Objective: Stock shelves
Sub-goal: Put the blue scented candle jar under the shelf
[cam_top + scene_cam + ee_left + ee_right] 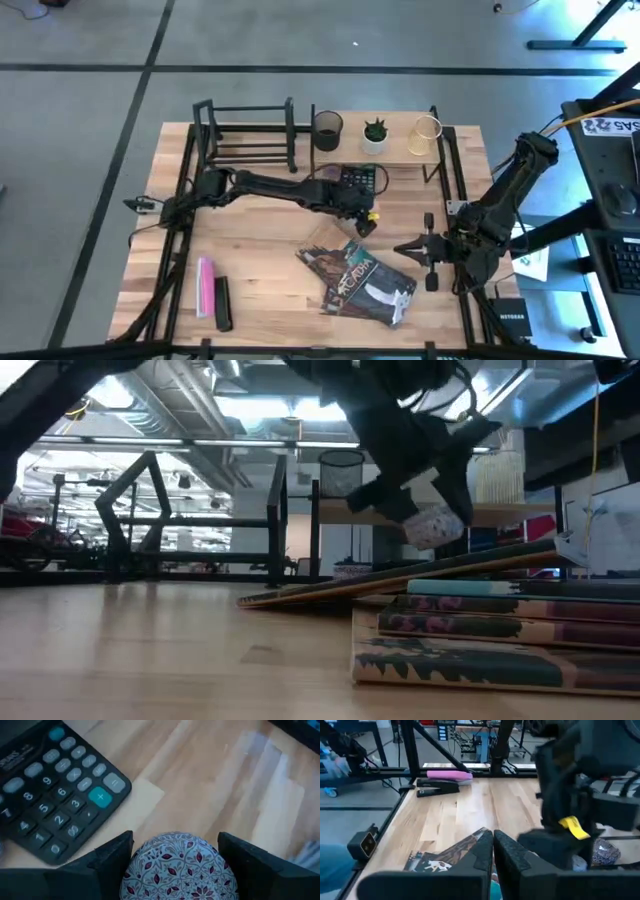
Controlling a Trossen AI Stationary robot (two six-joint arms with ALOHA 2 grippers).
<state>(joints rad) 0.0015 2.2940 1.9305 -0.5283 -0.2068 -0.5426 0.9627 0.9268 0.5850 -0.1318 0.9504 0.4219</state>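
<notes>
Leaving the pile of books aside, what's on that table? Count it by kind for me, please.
Shelves: 2 (black book rack, wooden shelf)
Containers on the wooden shelf: 2 (mesh pencil cup, gold wire cup)
Potted plant: 1
Calculator: 1
Black stapler: 1
Pink object: 1
Patterned round object in the left gripper: 1
Total: 9
</notes>
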